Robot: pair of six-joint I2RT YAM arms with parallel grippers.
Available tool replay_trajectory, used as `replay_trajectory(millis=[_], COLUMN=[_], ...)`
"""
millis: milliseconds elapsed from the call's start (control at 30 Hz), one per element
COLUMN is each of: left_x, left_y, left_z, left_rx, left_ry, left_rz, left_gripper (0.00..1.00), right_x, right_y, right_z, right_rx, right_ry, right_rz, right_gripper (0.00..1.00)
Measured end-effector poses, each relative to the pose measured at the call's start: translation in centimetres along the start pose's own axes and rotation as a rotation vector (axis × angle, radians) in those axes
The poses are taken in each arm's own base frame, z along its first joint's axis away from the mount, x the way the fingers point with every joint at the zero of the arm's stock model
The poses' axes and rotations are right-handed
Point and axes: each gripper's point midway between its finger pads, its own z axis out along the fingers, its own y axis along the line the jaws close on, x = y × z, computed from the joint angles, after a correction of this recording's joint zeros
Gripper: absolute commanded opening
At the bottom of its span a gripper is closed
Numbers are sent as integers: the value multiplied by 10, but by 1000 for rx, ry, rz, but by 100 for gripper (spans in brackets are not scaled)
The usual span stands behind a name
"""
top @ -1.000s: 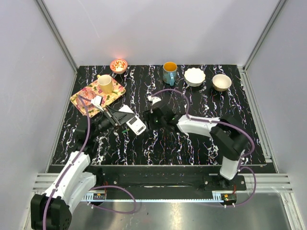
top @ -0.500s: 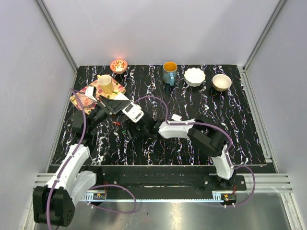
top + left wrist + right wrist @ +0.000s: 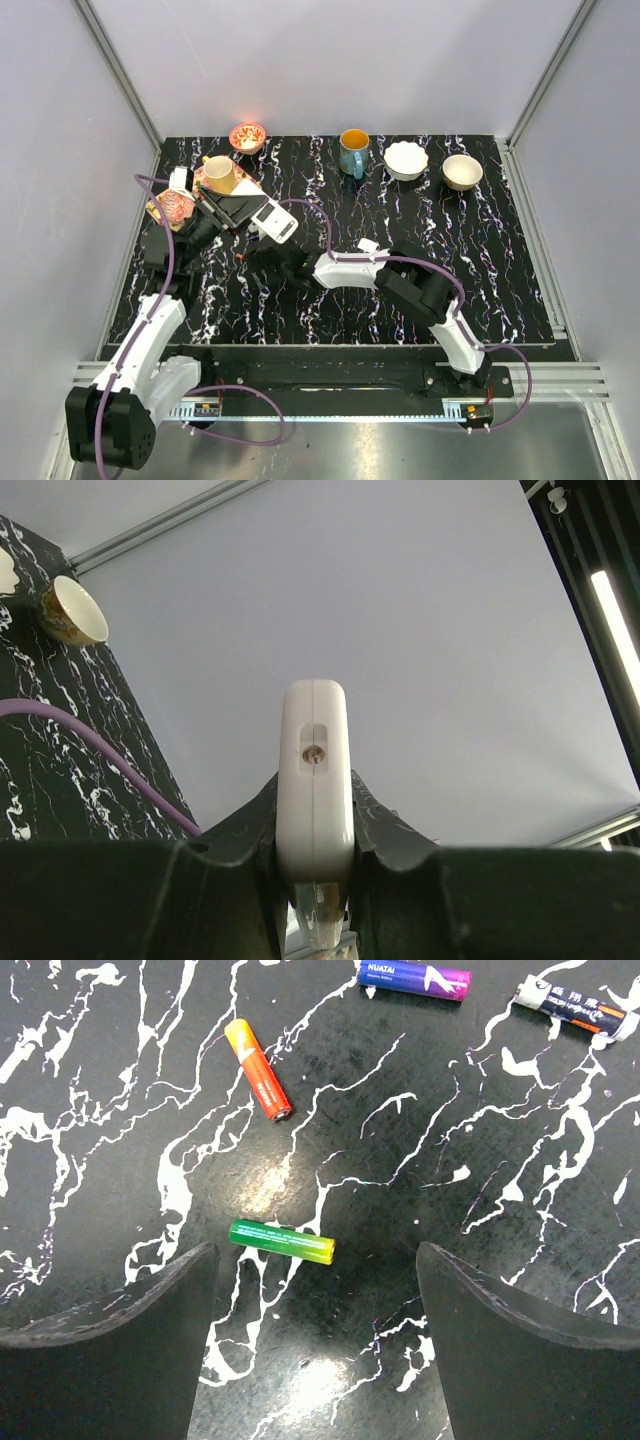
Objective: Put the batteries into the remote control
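Note:
The white remote control (image 3: 274, 222) is clamped edge-on in my left gripper (image 3: 240, 214), held above the table near the floral tray. In the left wrist view the remote control (image 3: 314, 770) stands upright between the shut fingers of the left gripper (image 3: 314, 845). My right gripper (image 3: 264, 272) hovers low over the batteries with its jaws wide apart. In the right wrist view the green battery (image 3: 281, 1241) lies on the table just ahead of the right gripper (image 3: 316, 1256), nearer the left finger (image 3: 130, 1340). The reddish-orange battery (image 3: 258, 1082) lies farther ahead.
A purple battery (image 3: 413, 979) and a white-and-black battery (image 3: 572, 1004) lie beyond. A floral tray (image 3: 165, 208) with a yellow cup (image 3: 219, 174) sits at the back left. A small bowl (image 3: 247, 136), blue mug (image 3: 353, 152), white bowl (image 3: 406, 160) and beige bowl (image 3: 462, 171) line the far edge.
My right arm has swung left across the table to above the batteries, and its jaws have widened. The left gripper has carried the remote control back and left, toward the tray.

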Motion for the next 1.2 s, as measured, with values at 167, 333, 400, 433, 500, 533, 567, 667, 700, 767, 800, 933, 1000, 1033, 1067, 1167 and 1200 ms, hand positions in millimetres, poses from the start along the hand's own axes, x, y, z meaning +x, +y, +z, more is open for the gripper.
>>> replay_trajectory(millis=[167,333,400,433,500,533,567,667,700,767,800,933,1000,1033,1067,1167,1200], left_x=[-2,-3,-4,-4,-4,-4,-4,-5,-5,-5,-5,-5,-6,-6,-6,-7,-7], left_y=[1,1,2,3,4,4,5,5,5,5,5,5,4,3,3,3,3], left_z=[1,1,2,2,2,2,2,2,2,2,2,2,2,1,1,1,1], left_rx=[-3,-6,-9,-12,-16,-19,-19,-20,-20,-21,-21,-20,-19,-18,-17,-17,-17], left_ry=[-9,-14,-16,-17,-20,-20,-21,-23,-23,-23,-24,-28,-31,-33,-35,-36,-36], left_rz=[-1,-2,-5,-7,-10,-12,-13,-13,-13,-13,-13,-13,-11,-10,-9,-9,-9], left_gripper=[0,0,0,0,0,0,0,0,0,0,0,0,0,0,0,0,0], right_x=[-1,3,4,3,2,3,3,2,2,1,1,1,2,3,3,4,5], right_y=[5,8,9,9,10,9,9,8,8,8,8,10,10,10,9,10,10], right_z=[-1,1,2,3,4,5,5,7,8,9,10,13,14,13,13,13,13], right_rx=[-1,15,26,35,46,55,59,72,77,88,95,127,142,147,152,163,165], right_ry=[9,19,20,19,16,16,15,13,12,12,12,11,11,11,13,11,11], right_rz=[28,62,73,76,81,82,82,80,79,72,65,29,12,6,-2,-13,-15], right_gripper=[86,84,83,82,81,79,79,77,76,75,75,74,73,73,72,70,70])
